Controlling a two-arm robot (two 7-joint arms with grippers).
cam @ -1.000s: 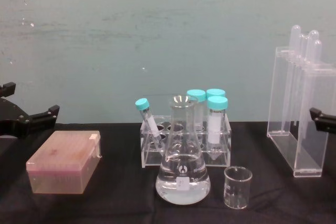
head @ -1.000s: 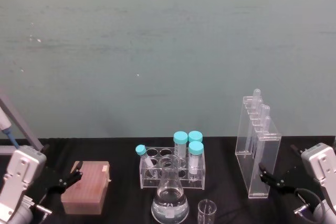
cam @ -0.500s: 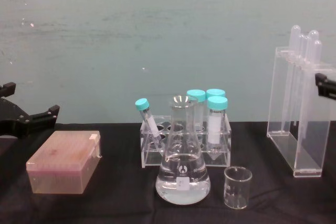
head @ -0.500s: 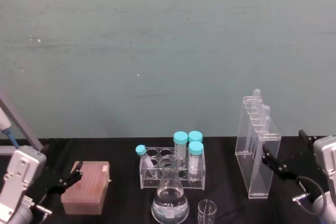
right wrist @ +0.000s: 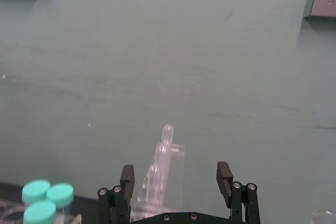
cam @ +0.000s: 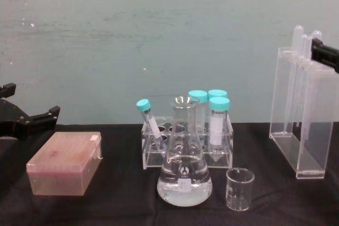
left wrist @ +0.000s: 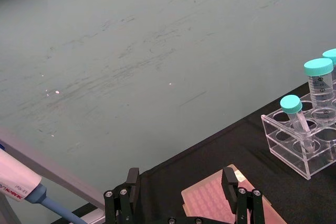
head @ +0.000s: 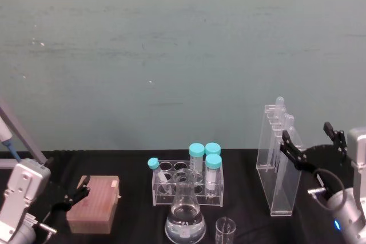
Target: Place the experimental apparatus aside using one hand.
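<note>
The tall acrylic rack of test tubes [head: 278,161] [cam: 302,115] stands upright at the table's right. My right gripper [head: 307,134] [right wrist: 175,174] hovers open just right of the rack's top, apart from it and holding nothing. In the right wrist view the tube tips [right wrist: 166,132] show beyond the spread fingers. One finger [cam: 324,52] enters the chest view beside the tubes. The conical flask [head: 185,215] [cam: 184,170] with clear liquid and the small beaker [head: 225,231] [cam: 240,189] stand at the front centre. My left gripper [cam: 30,101] [left wrist: 181,177] stays open at the far left.
A pink tip box [head: 93,204] [cam: 64,163] lies front left, just beyond the left gripper. A low clear rack with teal-capped tubes [head: 187,184] [cam: 188,141] stands behind the flask. A pipette [head: 8,135] leans at the left edge. A green wall closes the back.
My right gripper has risen from beside the rack's lower part to the level of its top, still open. The left arm and all the labware have stayed still.
</note>
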